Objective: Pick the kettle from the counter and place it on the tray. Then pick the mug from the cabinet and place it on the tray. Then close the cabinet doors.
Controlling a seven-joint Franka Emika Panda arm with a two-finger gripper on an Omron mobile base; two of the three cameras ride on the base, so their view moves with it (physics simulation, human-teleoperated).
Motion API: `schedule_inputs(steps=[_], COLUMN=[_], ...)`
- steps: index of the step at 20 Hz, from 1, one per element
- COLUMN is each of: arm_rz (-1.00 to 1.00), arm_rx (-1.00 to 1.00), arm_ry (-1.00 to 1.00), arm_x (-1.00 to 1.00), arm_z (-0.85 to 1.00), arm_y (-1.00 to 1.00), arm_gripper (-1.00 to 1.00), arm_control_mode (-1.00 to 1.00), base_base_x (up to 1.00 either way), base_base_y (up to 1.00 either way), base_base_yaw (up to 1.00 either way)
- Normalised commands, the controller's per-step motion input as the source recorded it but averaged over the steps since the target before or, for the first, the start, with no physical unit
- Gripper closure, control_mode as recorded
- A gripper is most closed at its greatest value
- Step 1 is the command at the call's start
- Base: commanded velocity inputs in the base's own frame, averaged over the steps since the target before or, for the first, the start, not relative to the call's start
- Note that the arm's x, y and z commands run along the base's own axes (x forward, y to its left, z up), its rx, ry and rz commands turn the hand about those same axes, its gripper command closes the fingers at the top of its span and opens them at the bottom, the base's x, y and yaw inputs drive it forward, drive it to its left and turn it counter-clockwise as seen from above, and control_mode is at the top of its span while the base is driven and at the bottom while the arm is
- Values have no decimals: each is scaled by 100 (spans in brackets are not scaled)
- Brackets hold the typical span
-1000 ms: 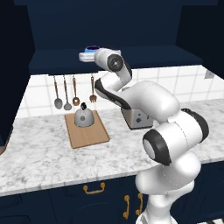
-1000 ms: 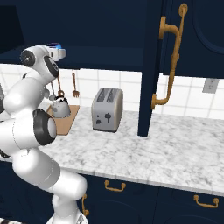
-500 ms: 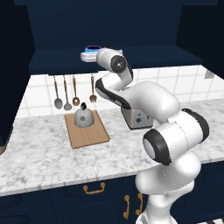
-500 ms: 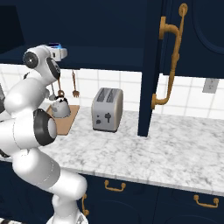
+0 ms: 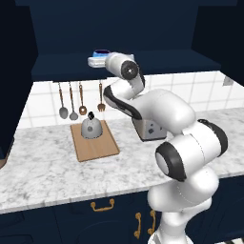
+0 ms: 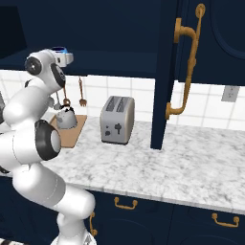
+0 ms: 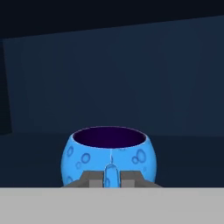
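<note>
The blue mug (image 7: 109, 153) stands on the dark shelf of the navy cabinet (image 5: 157, 59), its small handle facing the hand. My gripper (image 7: 110, 180) has its two fingertips pressed against either side of that handle, shut on it. From the base, the mug (image 5: 101, 52) shows as a blue rim just behind the hand (image 5: 95, 61), and from the other side the mug (image 6: 59, 49) peeks above the hand. The grey kettle (image 5: 90, 127) sits upright on the wooden tray (image 5: 102, 147) on the marble counter (image 5: 47, 171).
A silver toaster (image 6: 117, 119) stands on the counter right of the tray. Utensils (image 5: 71, 100) hang on the tiled wall behind the kettle. An open navy cabinet door (image 6: 191, 62) with a brass handle juts out at the right; lower drawers run below the counter.
</note>
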Motion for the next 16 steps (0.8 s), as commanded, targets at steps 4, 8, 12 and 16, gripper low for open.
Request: schedule_inputs(steps=[4, 8, 12, 16], arm_rz=[0, 0, 0, 6], arm_rx=[0, 0, 0, 0], arm_ry=[-1, -7, -8, -8], arm_x=[-25, -53, -84, -96], arm_z=[0, 3, 10, 26], arm_y=[0, 0, 1, -6], arm_gripper=[100, 100, 100, 100], arm_control_mode=[-100, -100, -100, -100], base_base_x=[0, 0, 0, 0], base_base_y=[0, 0, 0, 0], base_base_yaw=[0, 0, 0, 0])
